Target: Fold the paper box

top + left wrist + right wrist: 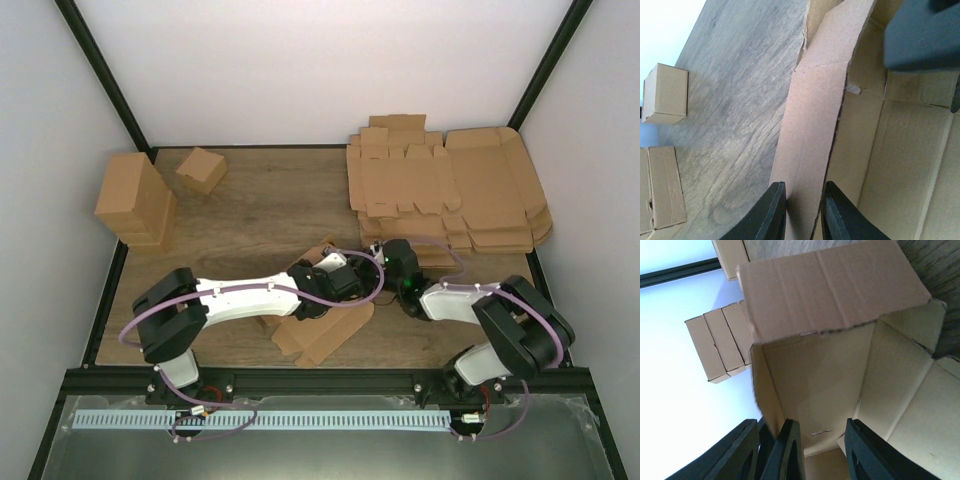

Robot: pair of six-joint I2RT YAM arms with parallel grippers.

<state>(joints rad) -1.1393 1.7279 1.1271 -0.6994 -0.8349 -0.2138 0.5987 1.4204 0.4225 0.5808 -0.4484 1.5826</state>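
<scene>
Left gripper (804, 186): fingers set close either side of side flap; firm pinch or loose straddle cannot be told. Right gripper (821, 422): jaws part-spread inside cavity, nothing pinched. Paper box (322, 338) half-raised at table (250, 215) front centre. Flap best bent along crease, opposite wall braced. From above, box middle covered by wrists; locking tabs unseen.

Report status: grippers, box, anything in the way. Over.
Copy: left gripper astride a flap, grip unclear. Open right gripper at mouth of half-formed paper box. Spare sheets lie apart, far right.
</scene>
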